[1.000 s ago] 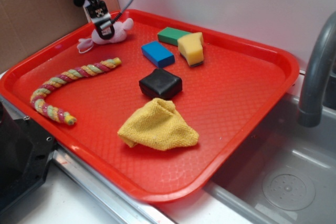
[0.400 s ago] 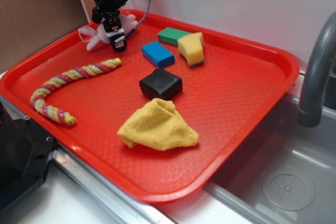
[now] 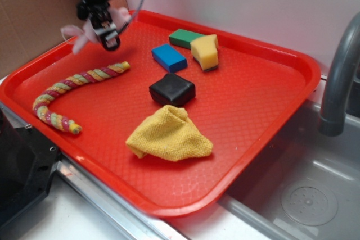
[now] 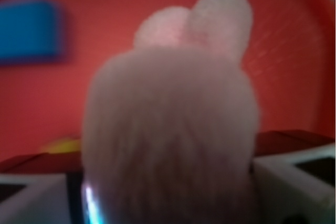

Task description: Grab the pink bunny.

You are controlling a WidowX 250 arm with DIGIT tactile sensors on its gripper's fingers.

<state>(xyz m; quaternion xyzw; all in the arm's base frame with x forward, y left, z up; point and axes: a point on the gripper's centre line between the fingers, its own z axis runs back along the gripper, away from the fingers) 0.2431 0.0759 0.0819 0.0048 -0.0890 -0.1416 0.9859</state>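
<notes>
One red tray (image 3: 270, 99) lay beside a sink, and on it sat one yellow cloth (image 3: 169, 134), one twisted pink-yellow-green rope (image 3: 70, 91), one black block (image 3: 172, 89), and three sponges: blue (image 3: 169, 58), green (image 3: 184, 37) and yellow (image 3: 205, 51). Above the tray's far left corner, the single hand (image 3: 106, 32) was clenched on the one pink bunny (image 3: 79, 33), holding it clear of the tray. In the exterior view its blurred body ran roughly level, reaching left past the hand; in the wrist view its fur (image 4: 173, 135) filled the frame between the fingers, with two rounded lobes pointing away from the camera.
</notes>
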